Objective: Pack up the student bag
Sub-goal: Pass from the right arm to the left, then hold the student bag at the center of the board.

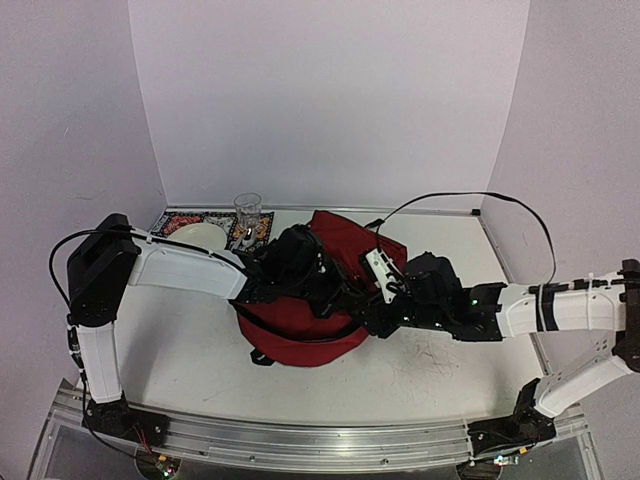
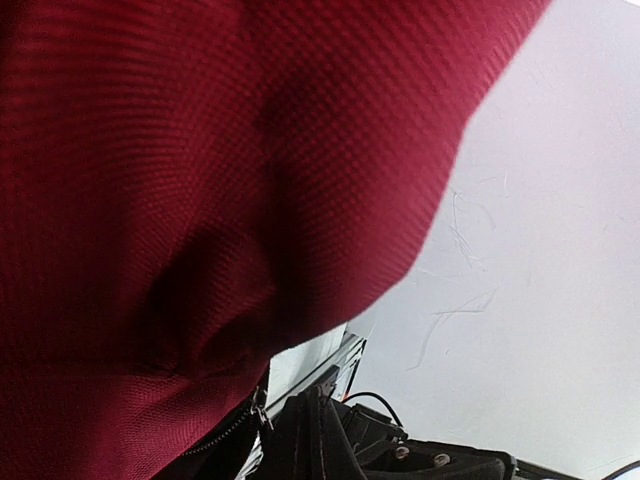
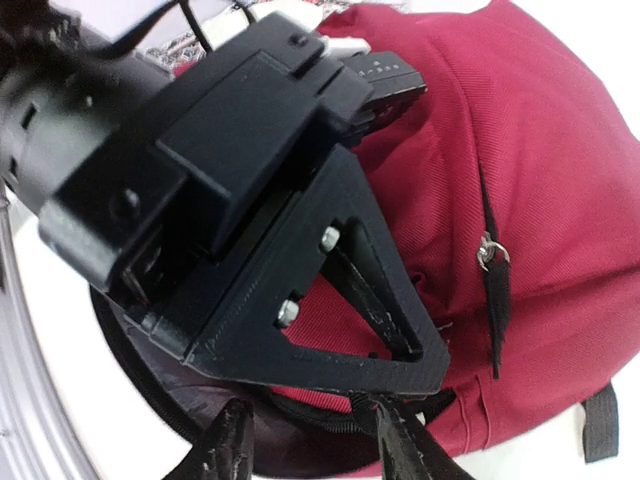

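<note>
The student bag [image 1: 345,242], dark red with black zips, lies in the middle of the table. Both arms meet over it. My left gripper [image 1: 335,300] reaches in from the left. In the right wrist view it [image 3: 410,372] fills the foreground, its tip at the bag's black zipped rim, shut on the fabric. Red cloth [image 2: 200,200] covers most of the left wrist view and the left fingers show shut at the bottom. My right gripper [image 3: 312,428] stands open at the bag's near rim, fingers [image 3: 232,445] apart with the zipped edge between them. A zip pull [image 3: 492,290] hangs on the bag's front.
A clear glass [image 1: 247,212] stands on a patterned mat [image 1: 180,220] at the back left, with a white bowl [image 1: 200,237] beside it. A black cable [image 1: 480,197] loops over the back right. White walls close the table on three sides.
</note>
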You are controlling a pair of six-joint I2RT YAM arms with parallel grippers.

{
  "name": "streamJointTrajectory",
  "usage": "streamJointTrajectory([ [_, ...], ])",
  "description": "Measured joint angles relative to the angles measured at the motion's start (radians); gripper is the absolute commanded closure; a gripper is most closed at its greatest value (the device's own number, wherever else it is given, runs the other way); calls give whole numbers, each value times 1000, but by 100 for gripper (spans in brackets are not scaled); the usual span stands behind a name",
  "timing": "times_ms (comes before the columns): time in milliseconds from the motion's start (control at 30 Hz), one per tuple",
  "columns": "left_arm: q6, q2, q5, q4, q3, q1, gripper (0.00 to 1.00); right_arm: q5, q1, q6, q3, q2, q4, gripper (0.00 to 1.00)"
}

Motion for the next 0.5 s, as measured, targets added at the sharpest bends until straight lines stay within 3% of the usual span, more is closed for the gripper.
streamJointTrajectory([
  [233, 22, 0, -2, 16, -39, -6, 100, -52, -94, 100, -27, -124, -49, 34],
  [367, 35, 0, -4, 36, -55, -10, 100, -109, -180, 194, -15, -120, -91, 33],
  [500, 54, -3, -12, 44, -68, -13, 100, -153, -216, 318, 75, -19, -172, 36],
])
